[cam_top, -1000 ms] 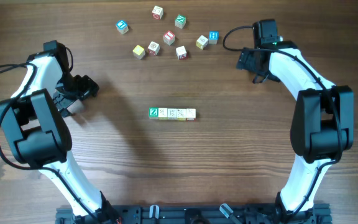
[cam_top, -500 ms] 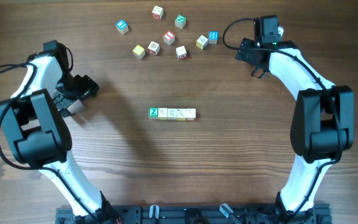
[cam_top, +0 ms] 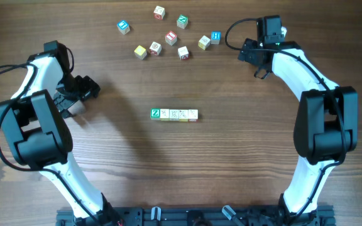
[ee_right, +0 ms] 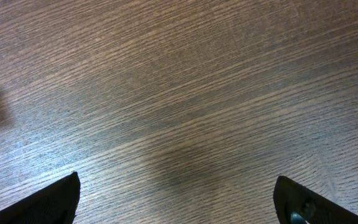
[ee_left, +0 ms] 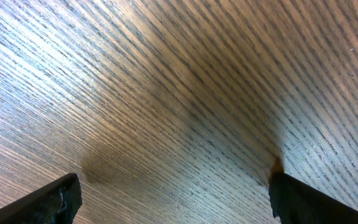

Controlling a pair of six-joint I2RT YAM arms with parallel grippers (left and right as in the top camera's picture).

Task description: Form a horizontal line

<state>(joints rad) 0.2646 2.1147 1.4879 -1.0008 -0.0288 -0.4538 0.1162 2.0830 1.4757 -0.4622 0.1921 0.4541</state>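
Two grippers, both with jaws spread wide and nothing between them, and the horizontal line [cam_top: 174, 114] sat well apart from either one, dead center of the wooden table [cam_top: 244, 157] in the overhead view. The left gripper [cam_top: 75, 98] hung over bare wood at the left of the frame, a good way left of the row's green end. The right gripper [cam_top: 256, 64] was up in the upper right, farther from the row and nearer the loose cubes. The row ran straight from left to right, cubes touching, led on its left end by the green cube [cam_top: 156, 113] with a clear white Z; the cream faces beside it carried marks too small to read. Scattered along the top of the frame lay the loose cubes [cam_top: 171, 37], among them a blue cube [cam_top: 215, 36] showing what looked like a white H. From the left wrist camera, the left gripper [ee_left: 176, 200] showed only its two dark fingertips [ee_left: 58, 200] at the lower corners, woodgrain between. The right wrist view gave the same: right gripper [ee_right: 179, 202] apart, fingertips [ee_right: 51, 202] low, only table.
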